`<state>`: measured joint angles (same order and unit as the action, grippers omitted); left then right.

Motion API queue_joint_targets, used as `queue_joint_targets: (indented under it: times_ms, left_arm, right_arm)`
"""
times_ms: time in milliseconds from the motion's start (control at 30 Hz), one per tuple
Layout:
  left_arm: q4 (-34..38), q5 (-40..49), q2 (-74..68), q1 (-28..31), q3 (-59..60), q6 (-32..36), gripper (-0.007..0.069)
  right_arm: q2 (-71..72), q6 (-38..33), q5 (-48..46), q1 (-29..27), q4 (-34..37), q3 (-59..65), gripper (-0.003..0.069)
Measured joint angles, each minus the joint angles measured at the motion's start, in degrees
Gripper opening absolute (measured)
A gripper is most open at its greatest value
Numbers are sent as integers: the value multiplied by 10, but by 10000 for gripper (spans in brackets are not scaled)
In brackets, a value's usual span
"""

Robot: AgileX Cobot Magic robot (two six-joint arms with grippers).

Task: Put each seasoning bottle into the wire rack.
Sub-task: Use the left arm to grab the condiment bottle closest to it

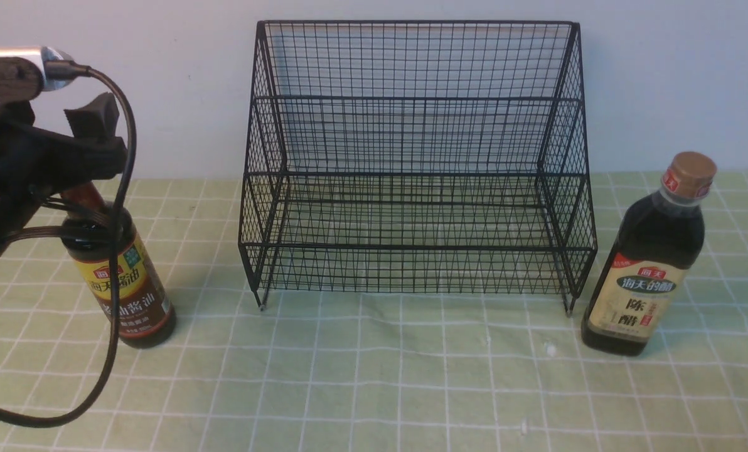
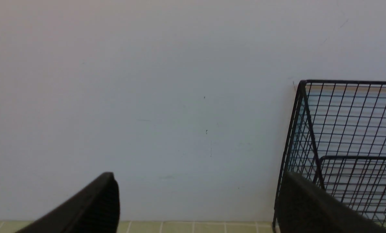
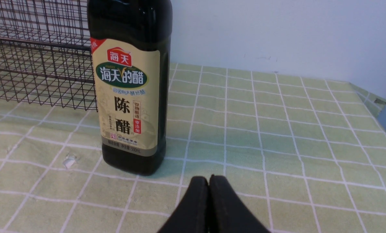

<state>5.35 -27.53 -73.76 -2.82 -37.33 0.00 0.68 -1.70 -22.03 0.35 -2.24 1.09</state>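
On the worktop (image 1: pixel 374 376) the wire rack (image 1: pixel 415 169) is sitting empty mid-frame, the wider bottle (image 1: pixel 647 263) standing at right near the pressed-together right jaws, the left jaws hanging apart over the slim bottle (image 1: pixel 138 285) at left, likely to grasp it.
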Motion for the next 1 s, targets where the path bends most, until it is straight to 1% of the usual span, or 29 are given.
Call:
queue_joint_targets:
  times_ms: [233,433,567,633,700,733,767,800,833,933,1000]
  left_arm:
    - [15,0,-37,0,0,36,592]
    - [42,0,-67,0,0,44,592]
    - [46,1,-81,0,0,44,591]
    - [47,1,-86,0,0,44,557]
    - [47,2,-87,0,0,44,487]
    - [47,2,-87,0,0,44,464]
    - [47,3,-87,0,0,44,353]
    - [47,3,-87,0,0,44,321]
    - [47,3,-87,0,0,44,256]
    - [47,10,-84,0,-2,44,260]
    - [47,43,-71,0,-7,45,260]
  right_arm:
    - [0,0,0,0,0,0,-15]
    - [0,0,0,0,0,0,-15]
    - [0,0,0,0,0,0,-15]
    - [0,0,0,0,0,0,-15]
    - [0,0,0,0,0,0,-15]
    - [0,0,0,0,0,0,-15]
    - [0,0,0,0,0,0,-15]
    - [0,0,0,0,0,0,-15]
    - [0,0,0,0,0,0,-15]
    - [0,0,0,0,0,0,-15]
    - [0,0,0,0,0,0,-15]
